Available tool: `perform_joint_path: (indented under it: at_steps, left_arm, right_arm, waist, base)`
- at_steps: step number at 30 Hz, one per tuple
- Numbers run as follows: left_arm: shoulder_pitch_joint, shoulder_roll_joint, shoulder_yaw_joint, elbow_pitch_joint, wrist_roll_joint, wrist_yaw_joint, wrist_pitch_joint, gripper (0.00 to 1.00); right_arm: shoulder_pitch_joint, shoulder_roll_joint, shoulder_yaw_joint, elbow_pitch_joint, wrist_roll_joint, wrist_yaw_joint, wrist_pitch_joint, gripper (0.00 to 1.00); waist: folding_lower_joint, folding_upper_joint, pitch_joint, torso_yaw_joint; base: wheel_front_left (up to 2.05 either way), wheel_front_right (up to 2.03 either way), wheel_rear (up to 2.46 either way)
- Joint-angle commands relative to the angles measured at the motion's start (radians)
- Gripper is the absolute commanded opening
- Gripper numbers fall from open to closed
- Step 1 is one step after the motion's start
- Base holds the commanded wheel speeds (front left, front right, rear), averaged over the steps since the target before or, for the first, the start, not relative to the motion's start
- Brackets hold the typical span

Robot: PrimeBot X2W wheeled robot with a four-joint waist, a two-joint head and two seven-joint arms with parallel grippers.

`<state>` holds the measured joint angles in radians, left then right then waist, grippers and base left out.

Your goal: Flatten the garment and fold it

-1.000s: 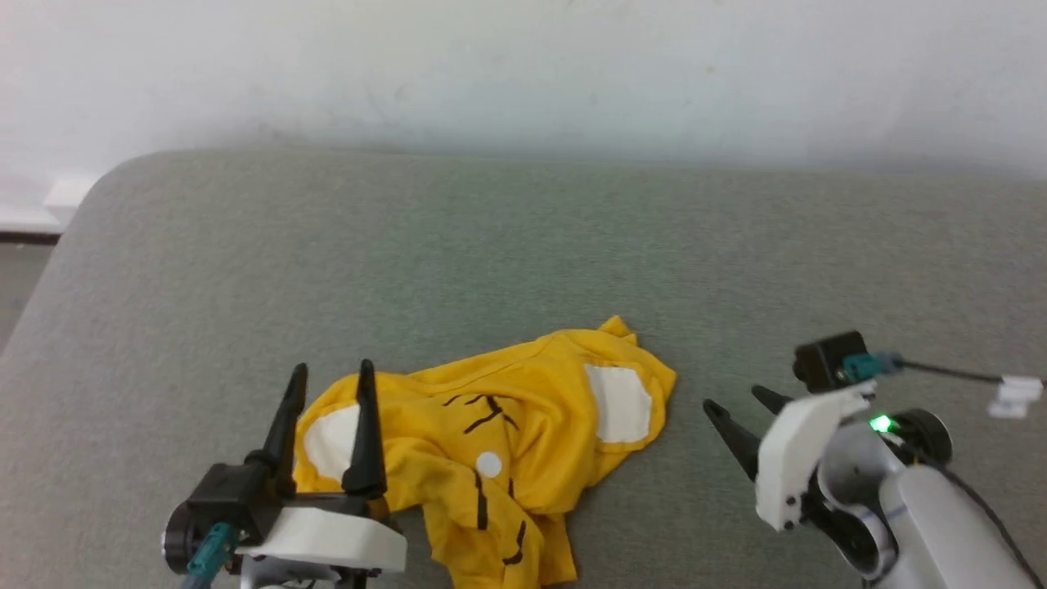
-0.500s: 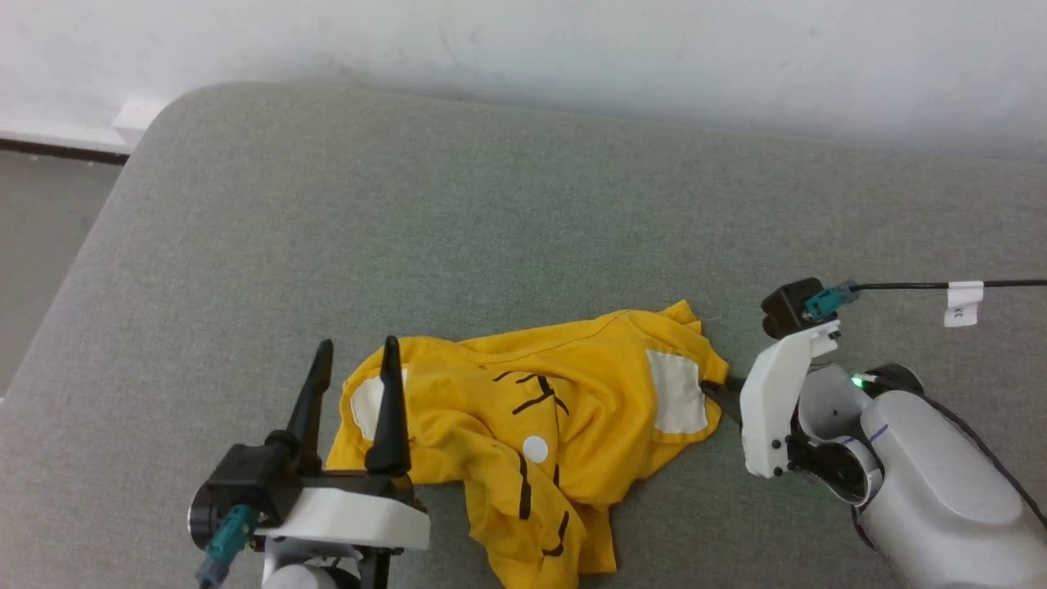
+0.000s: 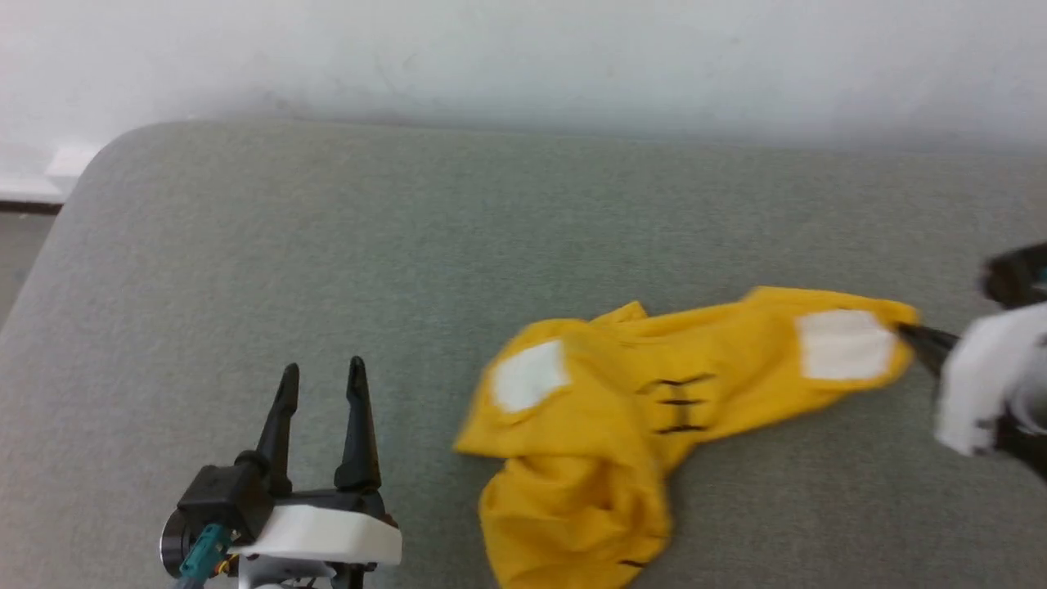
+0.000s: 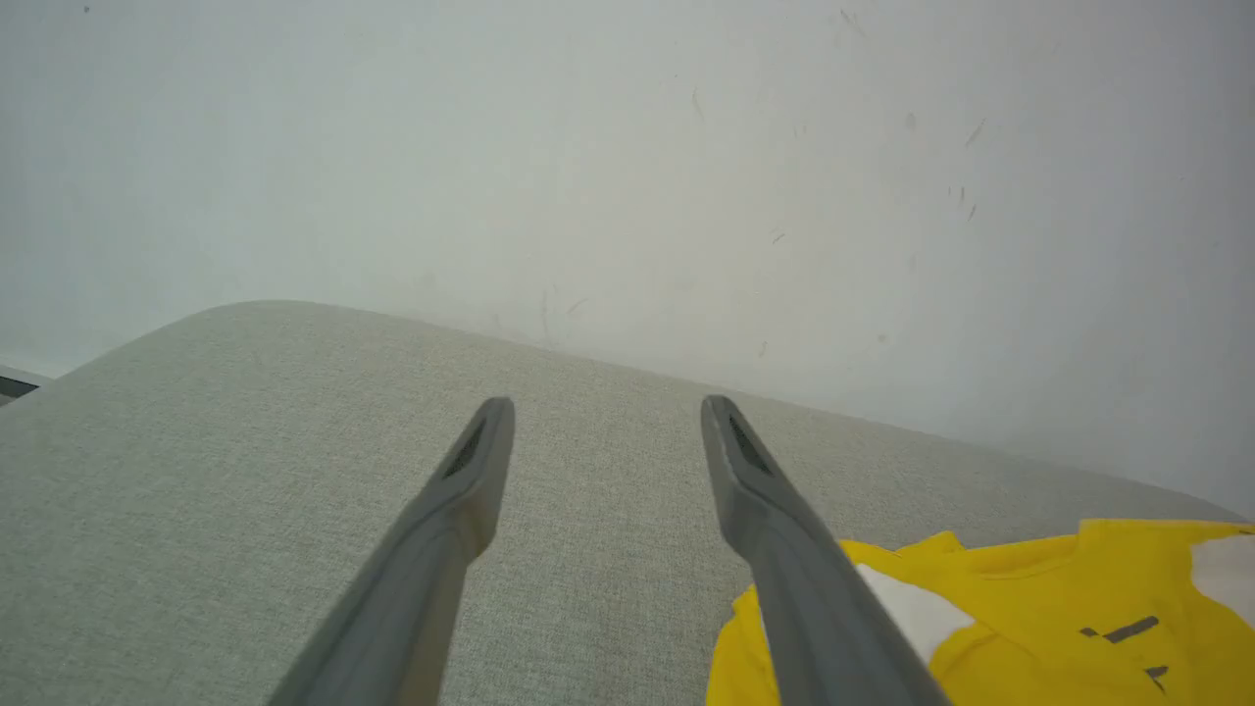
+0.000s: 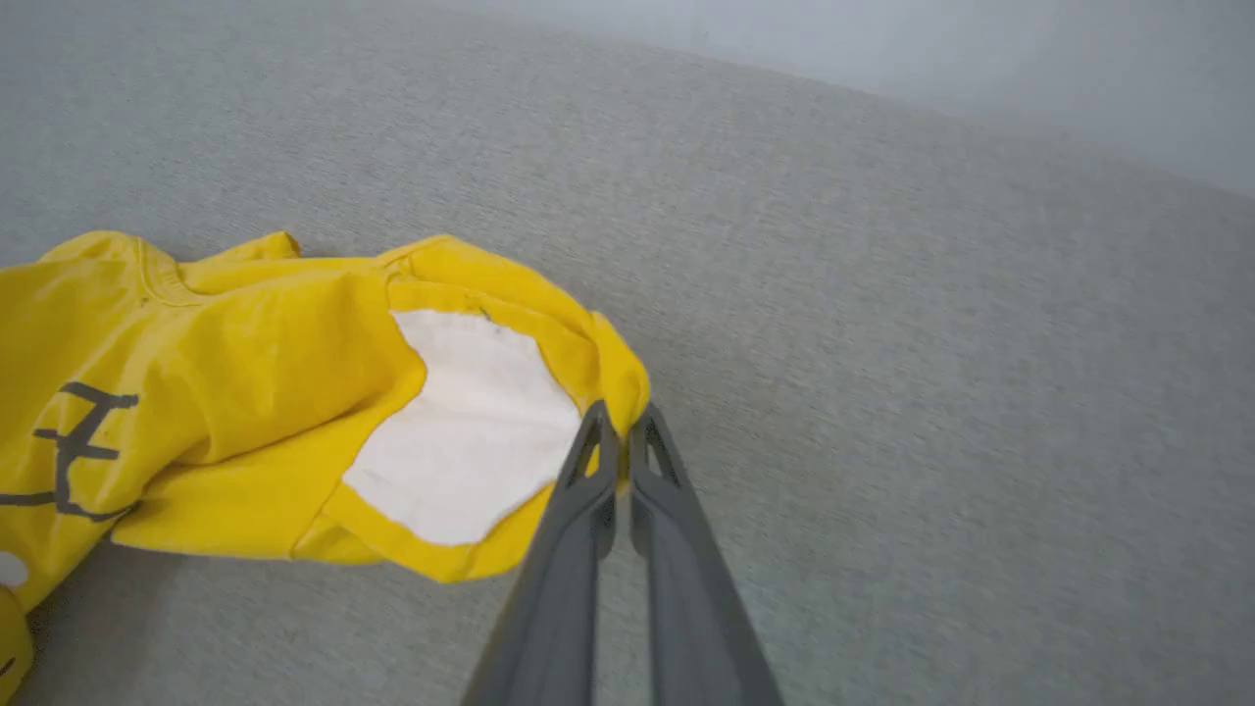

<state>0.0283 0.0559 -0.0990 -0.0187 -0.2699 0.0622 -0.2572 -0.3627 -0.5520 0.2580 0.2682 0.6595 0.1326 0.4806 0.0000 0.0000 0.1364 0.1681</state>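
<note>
The garment (image 3: 646, 409), a bright yellow T-shirt with white patches and black lines, lies crumpled on the grey cushion (image 3: 409, 245), stretched toward the right. My right gripper (image 3: 906, 332) is shut on the garment's right edge beside a white patch (image 3: 842, 343); in the right wrist view the closed fingertips (image 5: 620, 431) pinch the yellow hem (image 5: 613, 373). At the lower left my left gripper (image 3: 321, 378) stands open with nothing between its fingers, left of the garment and apart from it. In the left wrist view the garment (image 4: 1029, 608) lies at the lower right.
A pale wall (image 3: 523, 57) rises behind the grey cushion. The cushion's rounded left corner (image 3: 98, 164) drops to a floor strip (image 3: 20, 245).
My right gripper shut on the garment's right edge and pulled it to the right, stretching the cloth out. The garment now lies clear of my open left gripper. The head camera shifted too.
</note>
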Motion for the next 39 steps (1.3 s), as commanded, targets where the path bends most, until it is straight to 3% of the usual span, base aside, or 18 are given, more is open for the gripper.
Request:
perform_joint_path:
  at_steps: [1,6,12,13,14,15,21,25,34,39]
  left_arm:
    - [0.010,-0.004,0.005,0.000,0.013,-0.007,-0.004,1.00]
    - [0.009,-0.004,0.013,0.013,0.018,-0.018,-0.004,1.00]
    - [0.005,-0.005,0.022,0.043,0.024,-0.025,-0.005,1.00]
    - [0.005,-0.005,0.023,0.051,0.025,-0.026,-0.005,1.00]
    - [0.005,-0.005,0.024,0.057,0.026,-0.028,-0.005,1.00]
    - [0.006,-0.005,0.026,0.061,0.026,-0.029,-0.005,1.00]
    - [0.026,-0.004,0.039,0.083,0.024,-0.028,-0.005,1.00]
    - [0.040,-0.001,0.045,0.092,0.021,-0.027,-0.005,1.00]
    - [0.038,0.007,0.013,0.104,0.019,-0.039,0.034,1.00]
    - [-0.023,0.003,-0.070,0.126,-0.003,-0.082,0.181,1.00]
  right_arm:
    - [0.035,-0.010,-0.028,-0.005,-0.012,-0.002,0.011,0.00]
    - [0.202,-0.014,-0.242,0.008,-0.079,-0.002,0.082,0.00]
    - [0.315,0.101,-0.368,0.070,-0.136,-0.002,0.014,0.00]
    - [0.321,0.117,-0.376,0.068,-0.151,-0.002,-0.019,0.32]
    - [0.325,0.133,-0.385,0.062,-0.164,-0.002,-0.058,0.81]
    - [0.328,0.152,-0.394,0.053,-0.170,-0.002,-0.100,1.00]
    - [0.353,0.242,-0.446,-0.060,-0.275,-0.002,-0.389,1.00]
    - [0.389,0.313,-0.441,-0.166,-0.348,-0.002,-0.487,1.00]
    - [0.492,0.412,-0.365,-0.366,-0.433,-0.002,-0.482,1.00]
    - [0.530,0.435,-0.341,-0.440,-0.449,-0.002,-0.457,1.00]
  waist:
    - [0.0000,0.0000,-0.026,-0.049]
    - [0.0000,0.0000,-0.023,-0.087]
    - [0.0000,0.0000,-0.019,-0.109]
    - [0.0000,0.0000,-0.019,-0.111]
    - [0.0000,0.0000,-0.020,-0.113]
    - [0.0000,0.0000,-0.023,-0.114]
    - [0.0000,0.0000,-0.051,-0.128]
    - [0.0000,0.0000,-0.068,-0.136]
    - [0.0000,0.0000,-0.087,-0.141]
    - [0.0000,0.0000,-0.079,-0.139]
  base:
    - [0.00,0.00,0.00]
    - [0.00,0.00,0.00]
    - [0.00,0.00,0.00]
    - [0.00,0.00,0.00]
    - [0.00,0.00,0.00]
    - [0.00,0.00,0.00]
    - [0.00,0.00,0.00]
    - [0.00,0.00,0.00]
    - [0.00,0.00,0.00]
    - [0.00,0.00,0.00]
